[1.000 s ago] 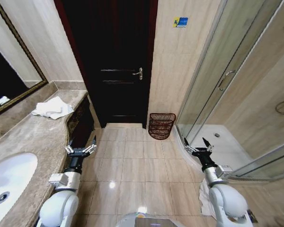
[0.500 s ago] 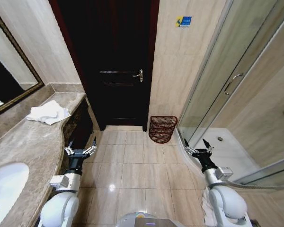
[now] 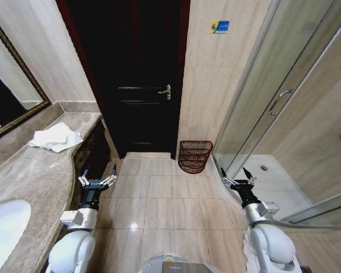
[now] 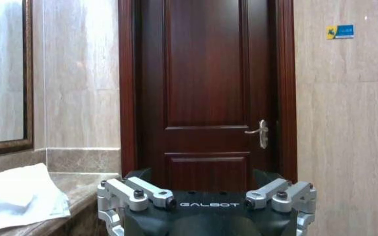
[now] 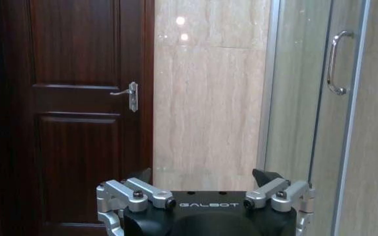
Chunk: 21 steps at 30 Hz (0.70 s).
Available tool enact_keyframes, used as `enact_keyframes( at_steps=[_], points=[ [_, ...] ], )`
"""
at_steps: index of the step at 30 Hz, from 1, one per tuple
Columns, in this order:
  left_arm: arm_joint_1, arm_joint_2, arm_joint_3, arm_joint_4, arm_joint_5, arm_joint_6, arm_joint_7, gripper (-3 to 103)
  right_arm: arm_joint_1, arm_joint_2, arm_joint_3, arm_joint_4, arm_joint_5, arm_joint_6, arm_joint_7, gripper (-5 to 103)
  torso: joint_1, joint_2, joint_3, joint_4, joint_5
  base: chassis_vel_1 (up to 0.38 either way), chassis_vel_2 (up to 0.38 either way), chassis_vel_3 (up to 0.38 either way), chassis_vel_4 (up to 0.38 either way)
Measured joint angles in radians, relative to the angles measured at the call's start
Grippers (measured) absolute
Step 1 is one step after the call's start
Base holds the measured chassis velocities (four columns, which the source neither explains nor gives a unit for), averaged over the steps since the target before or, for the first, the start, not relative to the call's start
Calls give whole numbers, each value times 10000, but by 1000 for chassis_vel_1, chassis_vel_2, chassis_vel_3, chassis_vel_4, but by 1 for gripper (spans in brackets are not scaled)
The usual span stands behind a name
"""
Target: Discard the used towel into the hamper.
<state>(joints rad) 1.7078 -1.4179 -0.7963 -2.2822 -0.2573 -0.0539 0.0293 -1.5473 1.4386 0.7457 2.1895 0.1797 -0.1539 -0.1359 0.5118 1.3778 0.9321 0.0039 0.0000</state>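
Head view first: I am seeing the left gripper holding its fingers spread apart with nothing between them, hanging low over the tiled floor just beside the near edge of the counter. The right gripper is mirroring it on the right, fingers likewise splayed and empty, sitting close to the curved sill of the shower enclosure. Both arms are pointing forward toward the far wall, elbows tucked near the body. From the left wrist I am looking past the open fingertips at the dark wooden door with its lever handle, and the white towel is lying crumpled on the stone counter off to the left. From the right wrist I am looking between parted fingertips at the same door, the marble wall panel and the glass shower door with its metal handle. In the head view the towel is resting on the far part of the counter, well apart from both grippers, below the framed mirror. The hamper is standing upright on the floor at the far wall, between the door frame and the shower enclosure, closer to the right gripper than to the left. A white sink basin is showing at the near left.
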Motion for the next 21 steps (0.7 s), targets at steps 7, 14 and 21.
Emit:
enact_keyframes(
  at_steps=[7,14,21],
  points=[
    [16,-23,-16,55,97,-51,16,100,30,-30,42,-12,0,0,-35,100,0,0,0,1,1,-33,43,51,-33],
    [58,-54,-30,94,179,-213,83,100,29,-33,49,-12,6,0,-60,100,-2,0,0,0,0,-11,67,72,-11],
    [82,-71,-71,97,199,-280,93,100,47,-40,58,-23,29,0,-84,100,-2,0,1,0,0,-4,116,116,-3]
  ],
)
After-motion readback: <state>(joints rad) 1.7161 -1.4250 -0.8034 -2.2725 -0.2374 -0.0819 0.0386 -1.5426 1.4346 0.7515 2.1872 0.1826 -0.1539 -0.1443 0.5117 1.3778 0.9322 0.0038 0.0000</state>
